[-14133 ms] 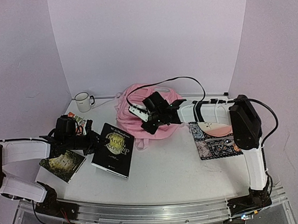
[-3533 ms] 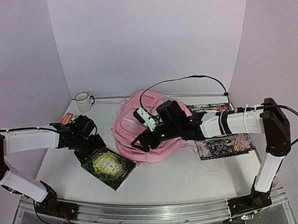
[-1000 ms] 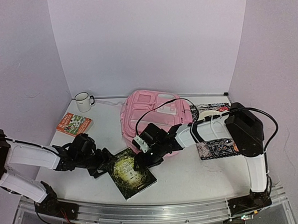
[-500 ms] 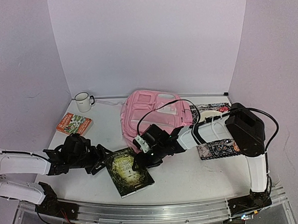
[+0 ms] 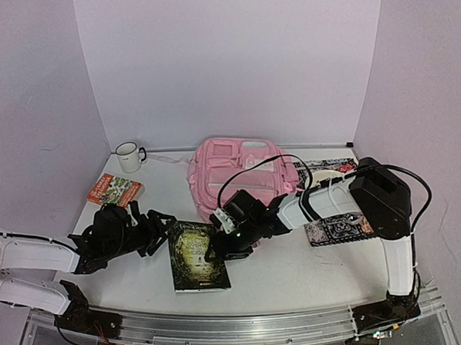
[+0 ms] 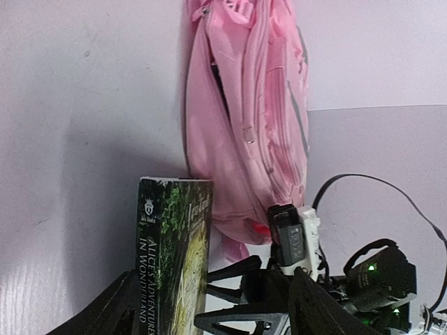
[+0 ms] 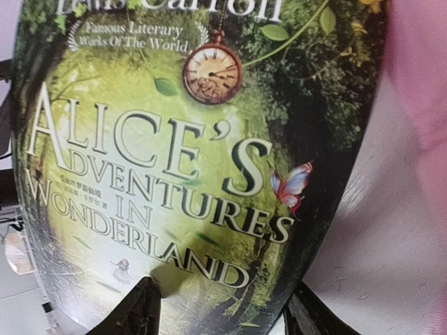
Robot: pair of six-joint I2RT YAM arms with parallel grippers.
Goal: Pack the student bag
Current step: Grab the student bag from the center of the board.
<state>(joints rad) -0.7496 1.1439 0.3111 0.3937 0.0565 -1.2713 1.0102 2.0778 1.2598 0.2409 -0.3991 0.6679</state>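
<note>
The student bag (image 5: 242, 172) is a pink backpack lying flat at the back middle of the table; in the left wrist view the student bag (image 6: 244, 118) shows a partly open zip. A dark green "Alice's Adventures in Wonderland" book (image 5: 195, 255) lies flat in front of it. My left gripper (image 5: 162, 225) stands open at the book's upper left edge, with the book's spine (image 6: 171, 258) between its fingers (image 6: 115, 310). My right gripper (image 5: 217, 249) is open at the book's right edge. The book's cover (image 7: 174, 153) fills that wrist view, with the fingertips (image 7: 143, 307) low over it.
An orange and green book (image 5: 114, 190) lies at the left. A white mug (image 5: 127, 156) stands in the back left corner. A patterned black notebook (image 5: 338, 227) lies at the right, partly under the right arm. The right arm's cable (image 5: 253, 167) loops over the bag.
The book has turned square to the front edge. My left gripper moved up to its upper left edge and narrowed a little. My right gripper stayed at the book's right edge.
</note>
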